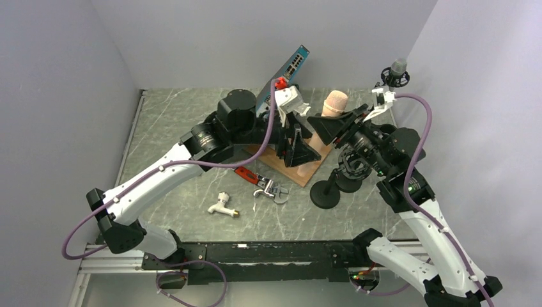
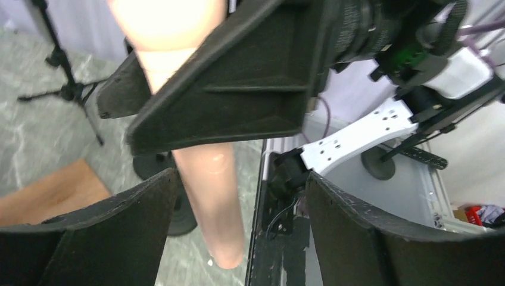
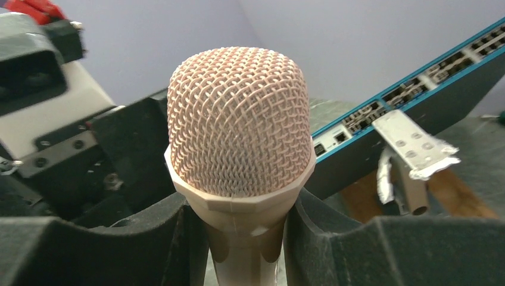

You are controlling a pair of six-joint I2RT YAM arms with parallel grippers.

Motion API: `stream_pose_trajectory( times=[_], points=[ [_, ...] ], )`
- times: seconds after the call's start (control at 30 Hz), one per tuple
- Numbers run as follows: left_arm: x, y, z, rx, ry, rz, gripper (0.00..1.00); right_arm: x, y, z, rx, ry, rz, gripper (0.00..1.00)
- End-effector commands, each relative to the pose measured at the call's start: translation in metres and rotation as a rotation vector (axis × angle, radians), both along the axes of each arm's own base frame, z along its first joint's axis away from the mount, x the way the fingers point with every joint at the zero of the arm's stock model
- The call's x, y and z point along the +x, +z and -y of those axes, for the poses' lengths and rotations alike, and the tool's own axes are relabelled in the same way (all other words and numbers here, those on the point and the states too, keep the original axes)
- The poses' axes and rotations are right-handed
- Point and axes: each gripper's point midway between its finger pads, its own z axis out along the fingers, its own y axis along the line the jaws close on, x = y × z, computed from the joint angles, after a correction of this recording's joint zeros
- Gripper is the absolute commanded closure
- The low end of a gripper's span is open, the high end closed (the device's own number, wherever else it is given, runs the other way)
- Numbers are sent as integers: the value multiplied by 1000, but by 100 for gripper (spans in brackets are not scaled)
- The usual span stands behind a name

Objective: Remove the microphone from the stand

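The microphone (image 3: 238, 119) is held upright above the wooden board (image 1: 300, 170) at the far middle of the desk (image 1: 179, 115). Its body is clamped just under the mesh head by the right pincer (image 3: 238, 208). The left pincer (image 2: 238, 179) is spread wide. The lower shaft is set between its fingers (image 2: 89, 238), close beside one and well apart from the other.

walls (image 1: 255, 38): plain pale lavender-grey, closing in on three sides | table (image 1: 167, 115): dark grey-green marbled top, pale veins running through | near edge: black rail (image 1: 255, 252) across the front | light: soft, even
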Motion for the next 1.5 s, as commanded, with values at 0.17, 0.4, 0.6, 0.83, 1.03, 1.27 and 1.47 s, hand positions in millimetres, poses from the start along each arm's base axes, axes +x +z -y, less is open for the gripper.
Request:
stream_pose_trajectory(
  times=[0.17,0.4,0.6,0.83,1.03,1.27,1.47],
  points=[
    [21,-33,-2,146,129,-18,41,-31,28,-19,212,205,66,100],
    [22,-35,-3,150,157,-19,78,-32,8,-21,252,230,22,100],
    [28,-27,-19,149,235,29,100,-23,0,-5,169,103,-5,1],
    [42,3,-78,144,470,149,100,-29,6,25,22,-46,79,0],
    [76,19,-191,230,847,254,100,-40,11,64,-46,-211,158,0],
    [116,18,-304,253,1210,329,100,-50,10,93,-64,-325,200,0],
    [168,-31,-365,317,1466,213,100,-56,10,105,-95,-367,202,0]
  ],
)
